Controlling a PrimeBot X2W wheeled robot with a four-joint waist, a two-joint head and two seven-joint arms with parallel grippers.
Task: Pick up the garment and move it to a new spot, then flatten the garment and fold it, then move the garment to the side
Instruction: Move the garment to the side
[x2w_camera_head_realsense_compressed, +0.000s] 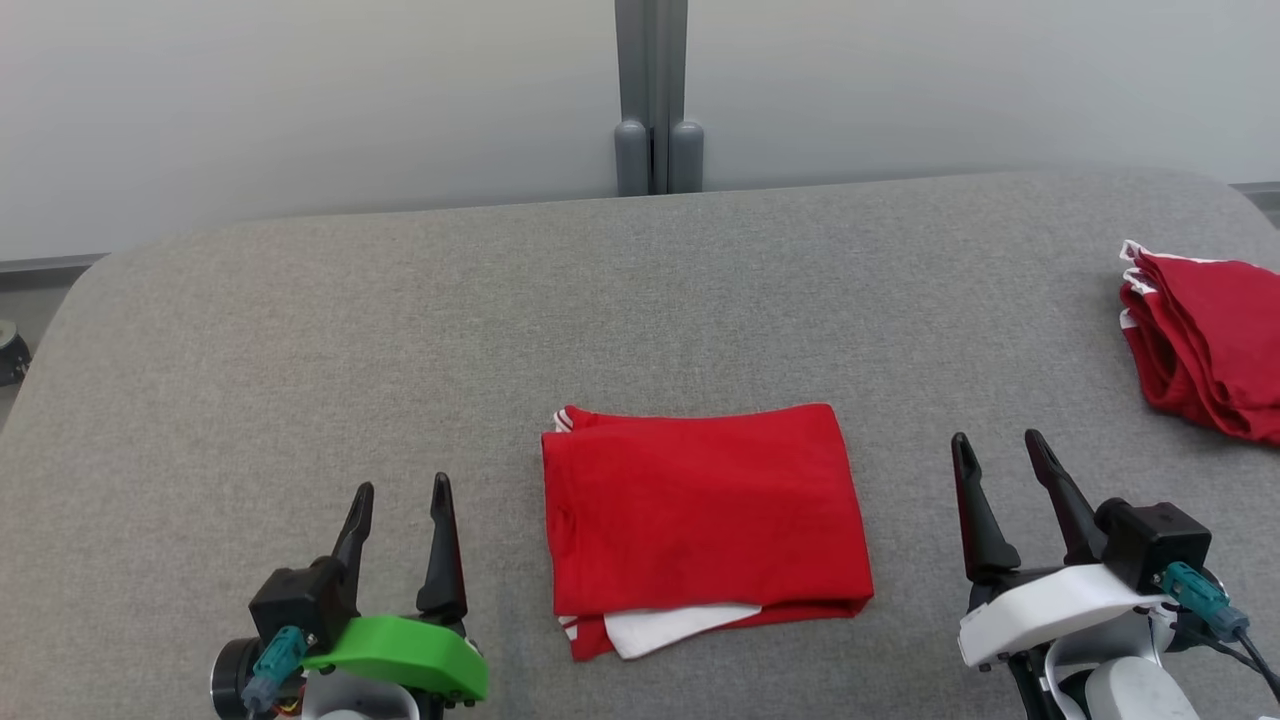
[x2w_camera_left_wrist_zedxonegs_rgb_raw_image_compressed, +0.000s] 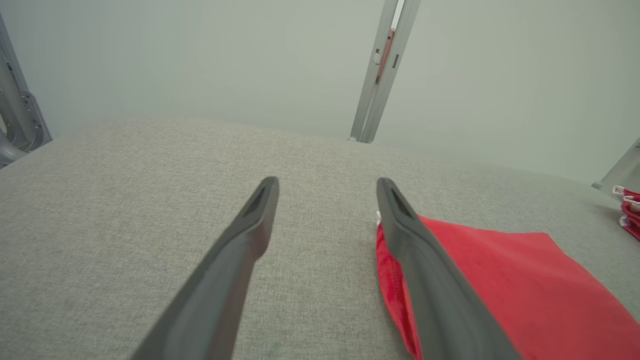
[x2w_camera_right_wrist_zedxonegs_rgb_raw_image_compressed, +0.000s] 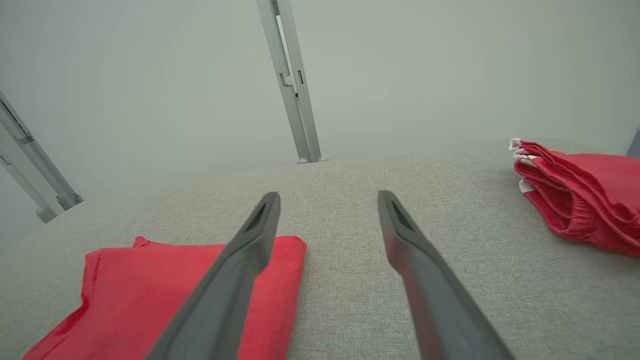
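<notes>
A grey woven-fabric surface (x2w_camera_head_realsense_compressed: 300, 330) spreads across the lower part of the head view, its far corners rounded. Behind it stands a pale, plain wall (x2w_camera_head_realsense_compressed: 300, 100), softly and evenly lit. A grey metal post (x2w_camera_head_realsense_compressed: 652, 60) rises up the middle of the wall, with two rounded grey caps (x2w_camera_head_realsense_compressed: 632, 155) at its foot, just behind the surface's far edge. A darker grey ledge (x2w_camera_head_realsense_compressed: 50, 265) runs along the wall's base at the far left. Below it, at the picture's edge, sits a small dark round object (x2w_camera_head_realsense_compressed: 8, 352), possibly a caster. In the left wrist view, another grey frame member (x2w_camera_left_wrist_zedxonegs_rgb_raw_image_compressed: 20, 115) stands at the left edge.
</notes>
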